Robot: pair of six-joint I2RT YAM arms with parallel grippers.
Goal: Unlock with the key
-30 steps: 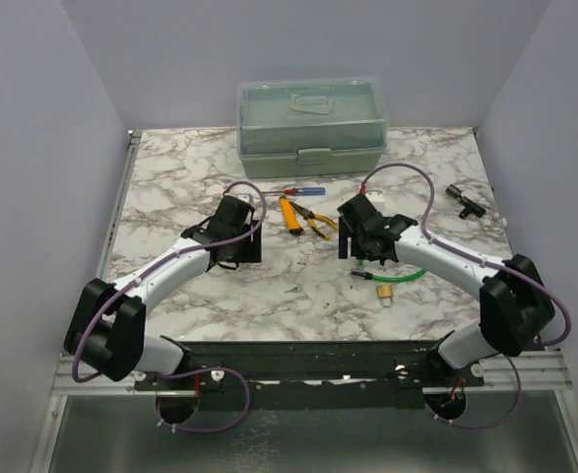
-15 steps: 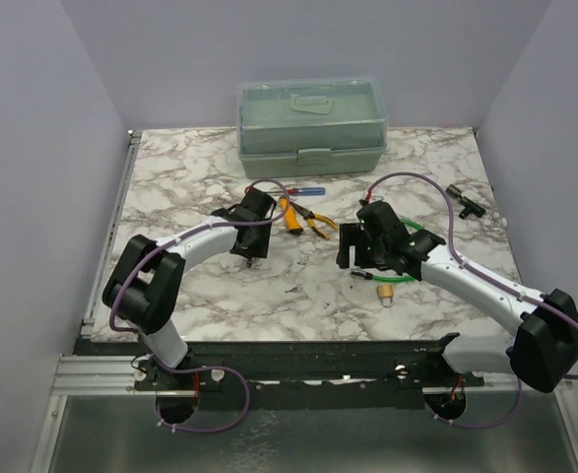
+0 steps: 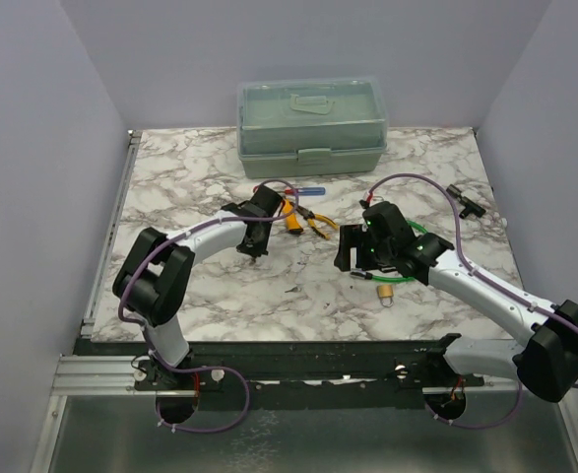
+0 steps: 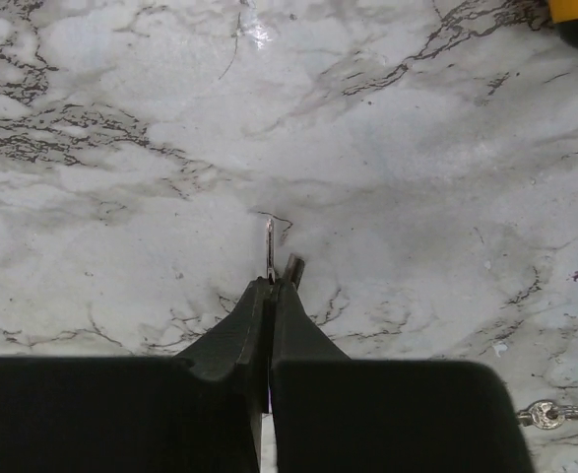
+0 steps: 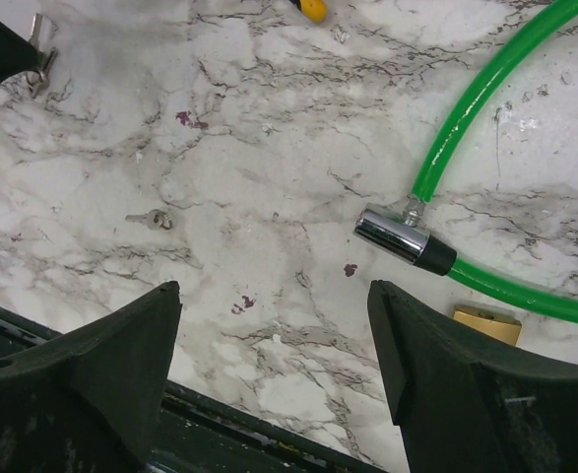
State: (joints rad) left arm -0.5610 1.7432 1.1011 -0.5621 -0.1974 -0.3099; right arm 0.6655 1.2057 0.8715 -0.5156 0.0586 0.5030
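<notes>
Left claw [image 4: 274, 288] pinched tight on key [image 4: 269, 246]: thin blade edge-on, poking out ahead of tips, down near marble worktop [image 3: 170, 187]; touching or not, cannot tell. Loose key [image 5: 151, 219] flat on worktop between arms, apart from both claws. Right claw [image 5: 274, 291] spread wide, gripping nothing, hovering near chrome end of green cable [image 5: 485, 89]. Brass padlock [image 5: 485, 323] just beside cable.

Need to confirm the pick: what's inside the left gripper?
A thin silver blade, likely the key, pokes from the shut left gripper; its pinched part is hidden.
</notes>
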